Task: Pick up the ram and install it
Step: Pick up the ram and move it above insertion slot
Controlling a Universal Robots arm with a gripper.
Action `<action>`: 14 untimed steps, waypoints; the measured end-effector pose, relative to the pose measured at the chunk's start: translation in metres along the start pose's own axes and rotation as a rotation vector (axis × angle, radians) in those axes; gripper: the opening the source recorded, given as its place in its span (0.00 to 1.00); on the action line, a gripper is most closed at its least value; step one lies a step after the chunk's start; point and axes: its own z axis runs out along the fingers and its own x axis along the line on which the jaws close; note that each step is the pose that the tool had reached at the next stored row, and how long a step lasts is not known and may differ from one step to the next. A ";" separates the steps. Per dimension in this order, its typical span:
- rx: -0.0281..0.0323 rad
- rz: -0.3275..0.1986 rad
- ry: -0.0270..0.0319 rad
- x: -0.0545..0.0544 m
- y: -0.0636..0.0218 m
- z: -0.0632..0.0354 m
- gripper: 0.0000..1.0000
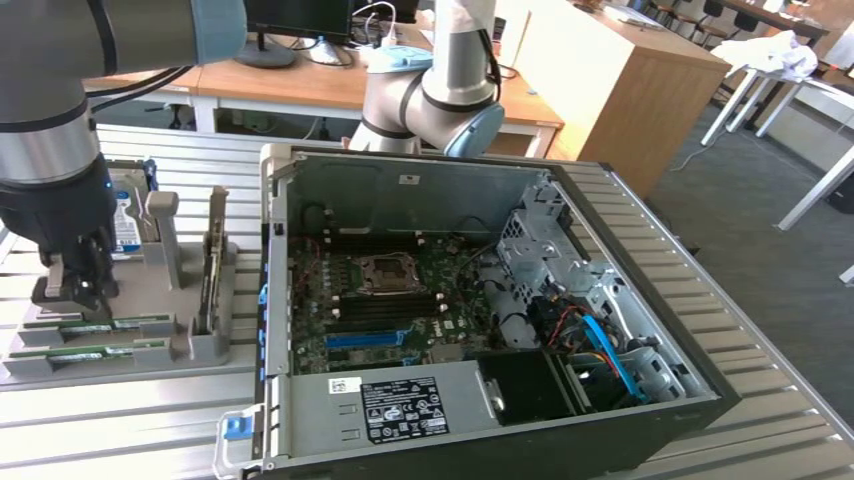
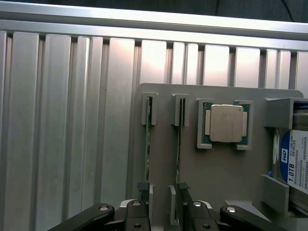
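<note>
Fingers of the gripper are held apart near the ram, judged light, stiff and fragile, best gripped along its upper edge.

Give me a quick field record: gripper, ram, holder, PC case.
gripper: open, holding nothing, low over the ram end of the holder
ram sticks: two, on edge, side by side in holder slots
holder: grey, on the slatted table; also carries the processor and hard drive
PC case: side open, motherboard exposed, to the exterior view's right of the holder
</note>
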 end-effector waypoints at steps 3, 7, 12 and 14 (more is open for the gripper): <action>-0.0001 0.000 0.0001 0.000 0.0000 0.0008 0.36; 0.0002 0.000 -0.0001 0.001 0.0000 0.0010 0.36; 0.0001 0.000 0.0000 0.004 0.0002 0.0009 0.36; 0.0000 0.000 0.0000 0.005 0.0003 0.0008 0.36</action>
